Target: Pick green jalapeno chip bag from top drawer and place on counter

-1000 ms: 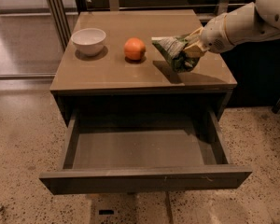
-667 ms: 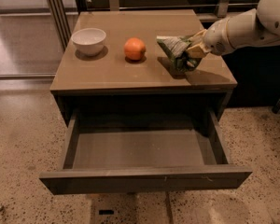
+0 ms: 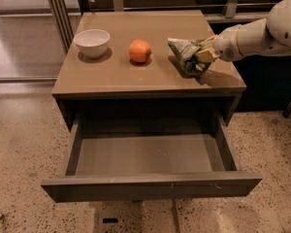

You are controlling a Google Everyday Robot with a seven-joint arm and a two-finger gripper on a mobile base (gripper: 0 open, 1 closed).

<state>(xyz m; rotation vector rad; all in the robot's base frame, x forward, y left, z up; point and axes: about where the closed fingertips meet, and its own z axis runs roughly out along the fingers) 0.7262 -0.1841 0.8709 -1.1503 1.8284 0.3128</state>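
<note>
The green jalapeno chip bag (image 3: 185,56) is a crumpled green and white foil bag at the right side of the counter (image 3: 136,76). Its lower edge rests on or just above the tan top. My gripper (image 3: 203,52) comes in from the right on a white arm and is opening at the bag's right end. The top drawer (image 3: 150,186) is pulled fully open below the counter, and its inside shows nothing in it.
A white bowl (image 3: 92,41) stands at the counter's left. A round orange fruit (image 3: 139,50) sits near the middle, left of the bag. Speckled floor surrounds the cabinet. A metal railing runs behind and a glass partition frame stands at the left.
The gripper and bag have shifted slightly right and down toward the counter's right side. The bowl, fruit and drawer have not moved.
</note>
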